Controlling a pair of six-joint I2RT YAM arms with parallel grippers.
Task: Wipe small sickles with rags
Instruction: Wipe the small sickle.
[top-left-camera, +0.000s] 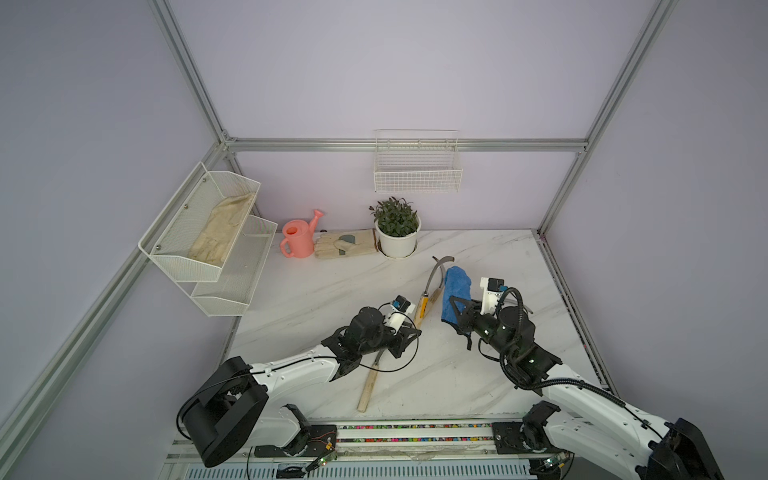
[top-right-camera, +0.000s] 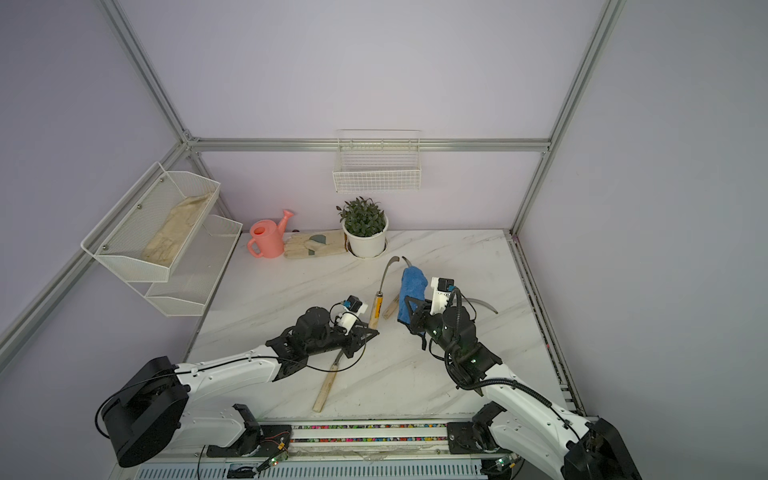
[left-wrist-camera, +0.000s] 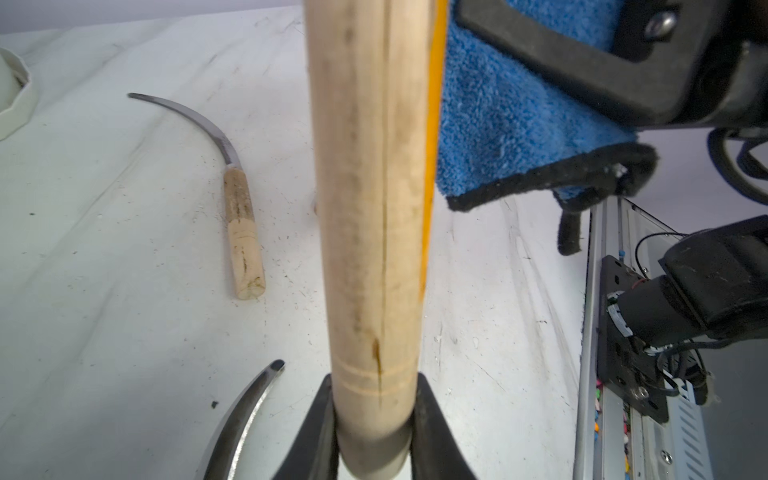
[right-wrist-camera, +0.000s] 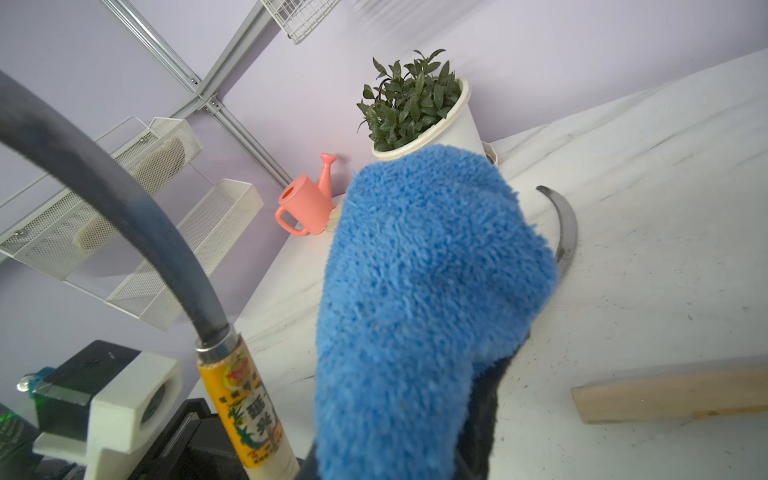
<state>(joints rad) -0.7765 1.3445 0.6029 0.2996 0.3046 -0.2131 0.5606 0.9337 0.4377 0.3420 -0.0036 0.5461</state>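
Your left gripper (left-wrist-camera: 374, 419) clamps the pale wooden handle of a curved grey-bladed sickle (top-left-camera: 424, 305), held above the marble table (top-left-camera: 316, 299) just beside the fluffy blue rag (top-left-camera: 456, 286) pinched in your right gripper (top-left-camera: 460, 309).

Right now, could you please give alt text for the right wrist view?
A fluffy blue microfibre cloth fills the centre, beside a sickle with curved dark blade and yellow-labelled wooden handle. Behind are a plant in a white pot and a pink watering can.
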